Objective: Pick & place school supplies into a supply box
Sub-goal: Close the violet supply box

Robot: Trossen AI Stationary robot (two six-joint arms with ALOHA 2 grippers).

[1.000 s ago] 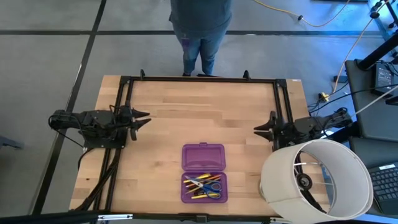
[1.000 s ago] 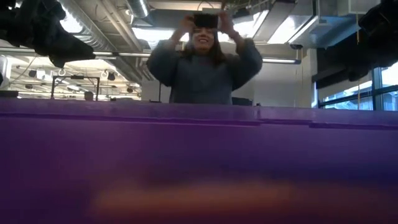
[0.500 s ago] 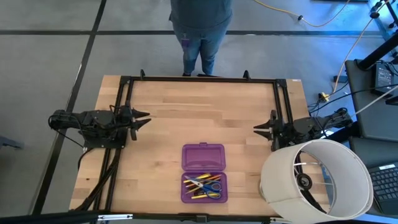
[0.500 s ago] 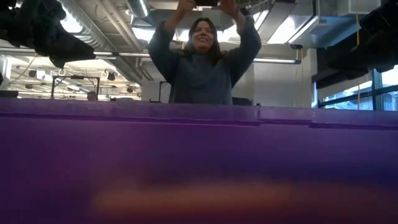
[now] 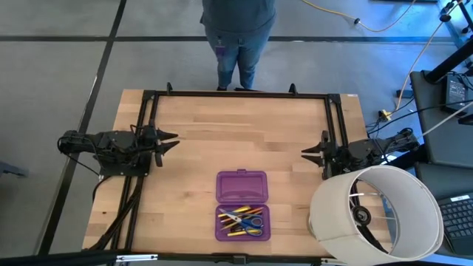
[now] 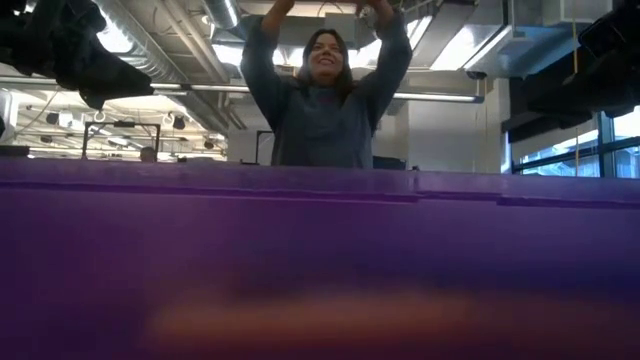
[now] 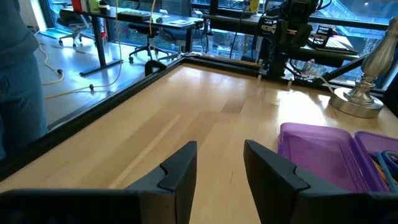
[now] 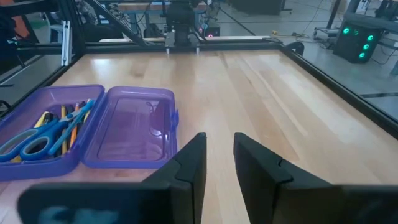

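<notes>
Purple translucent plastic forms the supply box (image 5: 242, 205), which lies open near the front edge of the wooden tabletop (image 5: 222, 140), midway between the two arms. Its near half holds the school supplies (image 5: 242, 221): yellow pencils, pens and blue-handled scissors (image 8: 38, 138). Its far half is empty. Nothing on the tabletop has moved over the last second. The left tool (image 5: 171, 140) rests at the left edge and the right tool (image 5: 307, 154) at the right edge, each with fingers parted and nothing between them. The person (image 6: 325, 95) beyond the far edge has changed, both arms now raised higher overhead. With no supplies visible outside the box, the placing appears complete. A white cylinder (image 5: 377, 213) stands at the near right corner.
</notes>
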